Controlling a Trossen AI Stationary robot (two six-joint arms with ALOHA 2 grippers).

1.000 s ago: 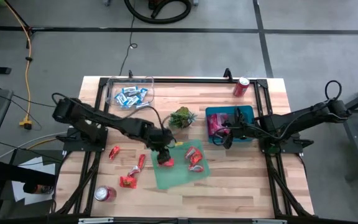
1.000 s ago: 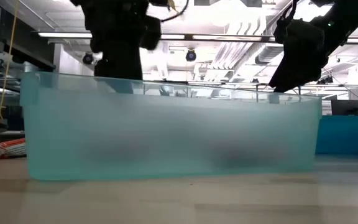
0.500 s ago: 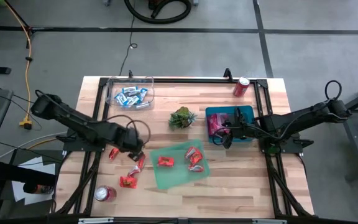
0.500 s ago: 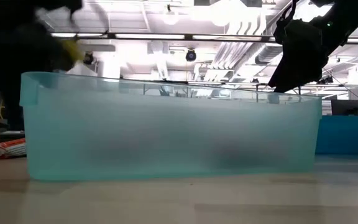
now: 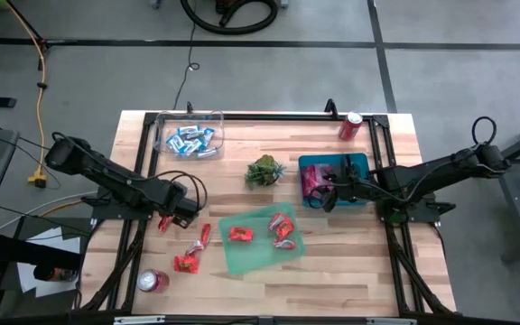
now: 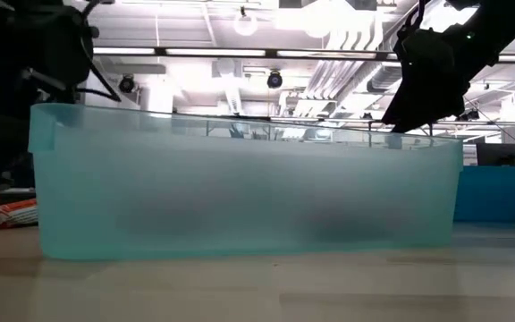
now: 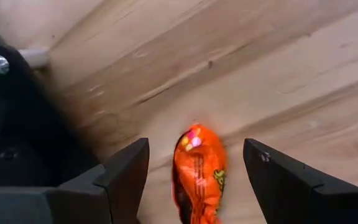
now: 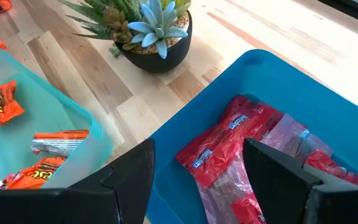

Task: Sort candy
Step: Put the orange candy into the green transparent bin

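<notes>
While left gripper (image 7: 194, 180) straddles one orange candy (image 7: 199, 173), jaws apart.

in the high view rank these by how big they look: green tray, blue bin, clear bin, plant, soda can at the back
1. green tray
2. clear bin and blue bin: they look about alike, so I won't rank them
3. plant
4. soda can

Orange candy (image 7: 198, 171) lies flat on wood; pink ones (image 8: 229, 149) apparently fill the blue bin.
</notes>
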